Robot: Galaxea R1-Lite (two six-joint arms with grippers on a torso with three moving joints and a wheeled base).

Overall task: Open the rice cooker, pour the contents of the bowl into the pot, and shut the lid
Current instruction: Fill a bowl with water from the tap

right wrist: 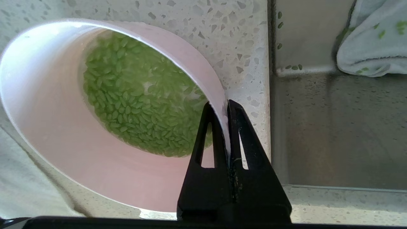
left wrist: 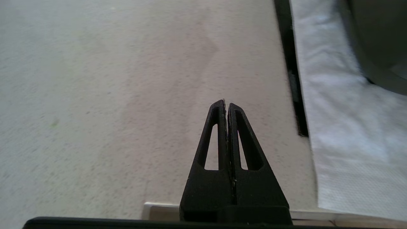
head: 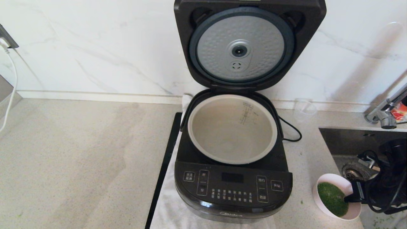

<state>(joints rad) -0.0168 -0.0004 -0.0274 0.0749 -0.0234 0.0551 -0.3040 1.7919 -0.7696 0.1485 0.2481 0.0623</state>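
1. one right gripper [right wrist: 226, 106] pinches the bowl [head: 337, 196] rim, at the counter [head: 79, 159] front edge beside the sink [head: 353, 140].
2. green bits [right wrist: 140, 105] fill the bowl.
3. rice cooker [head: 233, 178] mid-counter, lid [head: 249, 41] upright, pot [head: 232, 128] exposed.
4. left gripper [left wrist: 226, 105] pressed together, over bare counter.

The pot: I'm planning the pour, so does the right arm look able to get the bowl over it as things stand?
Probably yes. The lid stands fully open, the pot is uncovered, and the right gripper is shut on the bowl rim; nothing visible stands between them.
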